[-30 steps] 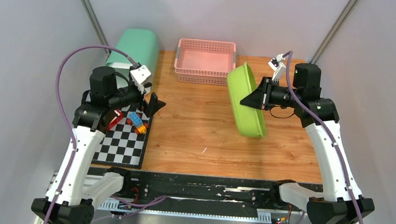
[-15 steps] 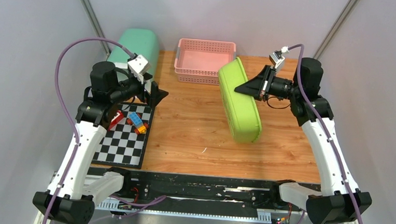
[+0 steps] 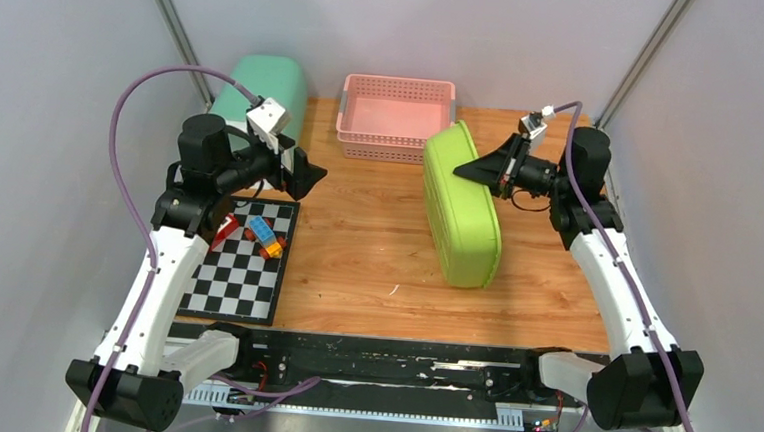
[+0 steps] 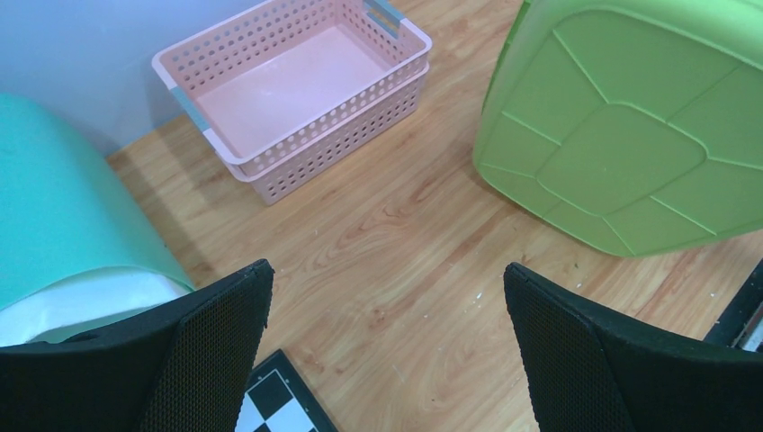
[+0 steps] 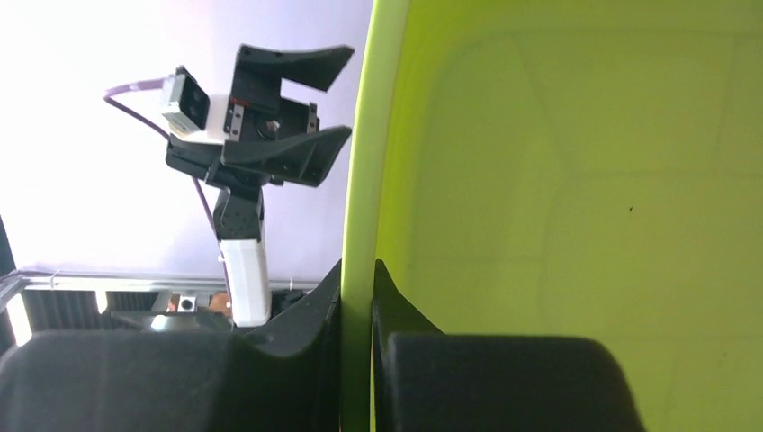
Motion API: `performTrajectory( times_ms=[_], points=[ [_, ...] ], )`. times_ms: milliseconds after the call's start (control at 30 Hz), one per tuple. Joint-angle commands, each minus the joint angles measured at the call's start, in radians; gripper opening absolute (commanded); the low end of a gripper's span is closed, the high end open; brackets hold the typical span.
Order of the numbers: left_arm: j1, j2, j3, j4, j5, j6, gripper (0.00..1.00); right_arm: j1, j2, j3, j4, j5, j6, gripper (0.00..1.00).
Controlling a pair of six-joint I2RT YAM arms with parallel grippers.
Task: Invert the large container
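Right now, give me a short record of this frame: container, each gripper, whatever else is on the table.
container: green, steeply tilted, underside facing the left arm, not yet flat upside down
right gripper: shut on the container's rim
left gripper: open, empty
others: pink basket, teal bin, checkered mat with blocks

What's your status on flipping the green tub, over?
Right gripper shut on tub rim. Left gripper open, empty. That tub tipped on edge, underside facing left. Pink basket close behind it.
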Motion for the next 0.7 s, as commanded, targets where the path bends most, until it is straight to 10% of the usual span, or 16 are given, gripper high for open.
performTrajectory(
  times_ms=[0,667],
  points=[
    [-0.011,0.000,0.005,0.035,-0.004,-0.015,1.00,-0.092,-0.002,-0.042,0.051,0.001,0.048,0.03],
    [-0.014,0.004,-0.004,0.042,0.002,-0.020,1.00,-0.524,0.072,-0.071,0.021,-0.246,-0.015,0.14]
  ],
)
